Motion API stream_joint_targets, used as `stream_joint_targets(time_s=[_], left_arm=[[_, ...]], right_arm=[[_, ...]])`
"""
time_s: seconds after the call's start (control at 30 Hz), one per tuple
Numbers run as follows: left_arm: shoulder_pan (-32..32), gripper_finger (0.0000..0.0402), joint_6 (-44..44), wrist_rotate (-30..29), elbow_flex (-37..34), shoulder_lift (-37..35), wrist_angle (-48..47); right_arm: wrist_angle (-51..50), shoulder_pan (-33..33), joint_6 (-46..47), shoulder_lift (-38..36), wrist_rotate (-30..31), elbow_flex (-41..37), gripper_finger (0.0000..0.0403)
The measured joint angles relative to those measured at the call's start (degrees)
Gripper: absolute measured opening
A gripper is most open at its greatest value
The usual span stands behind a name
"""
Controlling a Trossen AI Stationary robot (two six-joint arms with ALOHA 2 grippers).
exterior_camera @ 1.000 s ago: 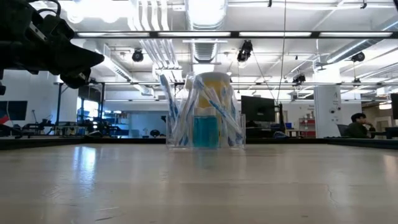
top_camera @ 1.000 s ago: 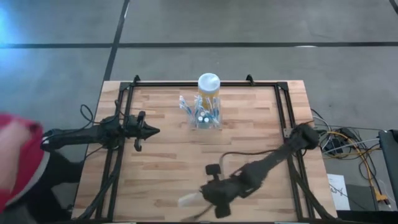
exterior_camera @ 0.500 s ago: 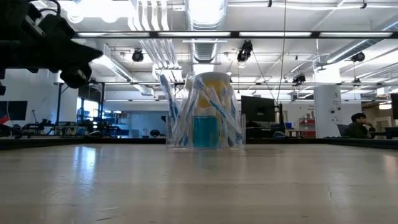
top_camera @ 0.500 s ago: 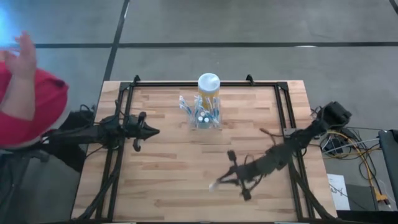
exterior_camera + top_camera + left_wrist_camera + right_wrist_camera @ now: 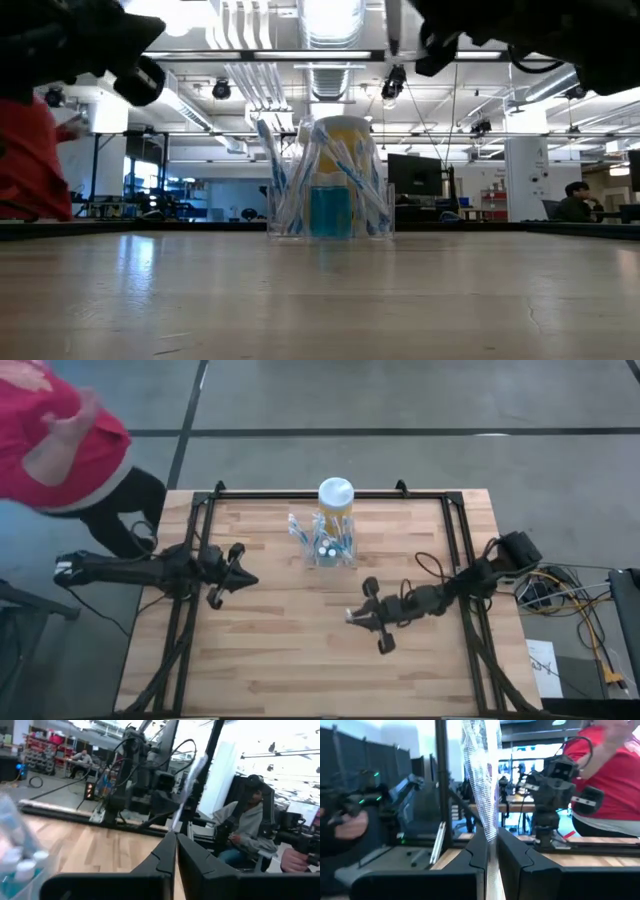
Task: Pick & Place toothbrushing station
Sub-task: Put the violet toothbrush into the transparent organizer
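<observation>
Technician: At the far middle of the table (image 5: 260, 630), where did the toothbrushing station (image 5: 327, 546) stand?

Operator: It stood upright just in front of the yellow jar (image 5: 335, 505) with the white lid, touching it or nearly so. Toothbrushes leaned in its clear slots. Neither arm was in contact with it.

Technician: What was the state of each gripper?

Operator: The right gripper (image 5: 352, 617) hovered over the table's middle, near the station. Its fingers were clenched on a thin clear-wrapped stick, probably a packaged toothbrush (image 5: 481, 785), which stood up between them in the right wrist view. The left gripper (image 5: 250, 573) waited at the left, fingers pressed together and empty. A person in red (image 5: 60, 430) stood beyond the table's left corner.

Technician: How should the step in hand be done well?

Operator: In my judgement, the stick should be carried upright, aligned over an open slot, and lowered without nudging the light holder before the fingers let go.
</observation>
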Motion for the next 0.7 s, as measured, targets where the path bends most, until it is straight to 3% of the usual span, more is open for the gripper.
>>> stream_joint_targets(time_s=[0.2, 0.47, 0.7], left_arm=[[-3.2, 0.0075, 4.1, -0.4, 4.4, 11.8, 7.2], [-5.6, 0.0166, 4.8, -7.0, 10.0, 23.6, 11.4], [-6.5, 0.0183, 6.6, -8.0, 17.9, 32.8, 11.8]], right_arm=[[-2.3, -3.9, 3.2, 2.4, 0.0, 3.3, 0.0018], [-2.1, -4.8, 2.8, 2.8, -0.6, 2.8, 0.0018], [-2.3, -5.3, 2.3, 2.8, -1.5, 2.7, 0.0018]])
